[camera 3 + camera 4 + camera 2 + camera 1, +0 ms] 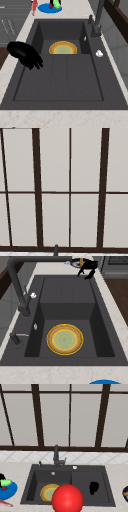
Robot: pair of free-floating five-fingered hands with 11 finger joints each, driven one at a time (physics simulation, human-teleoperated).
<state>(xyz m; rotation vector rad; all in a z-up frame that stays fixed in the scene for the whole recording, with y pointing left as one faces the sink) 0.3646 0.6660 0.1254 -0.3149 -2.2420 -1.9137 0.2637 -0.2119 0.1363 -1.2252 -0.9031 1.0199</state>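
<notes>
- The sink is the landmark: a dark double unit with a deep basin on its left half and a shallow ribbed drainer on its right half, set in a pale counter.
- The right hand hangs over the drainer half of the sink, near the front rim; in the right side view it floats above the drainer's front edge.
- Its fingers point downward, loosely spread and relaxed, and they hold nothing; they do not touch the sink.
- A yellow-rimmed plate with a green centre lies flat on the floor of the sink's deep basin, well apart from the right hand; the left side view shows it centred in the basin.
- A large red ball sits in front of the sink in the front view, covering part of the plate and the front rim.
- The left hand is on the counter left of the sink, at a blue plate; I cannot tell how its fingers stand.
- A green object is at that blue plate, between the left hand's fingers.
- The faucet rises at the back rim of the sink, in front of a window with dark bars.
- A dark bowl stands on the counter right of the sink.
</notes>
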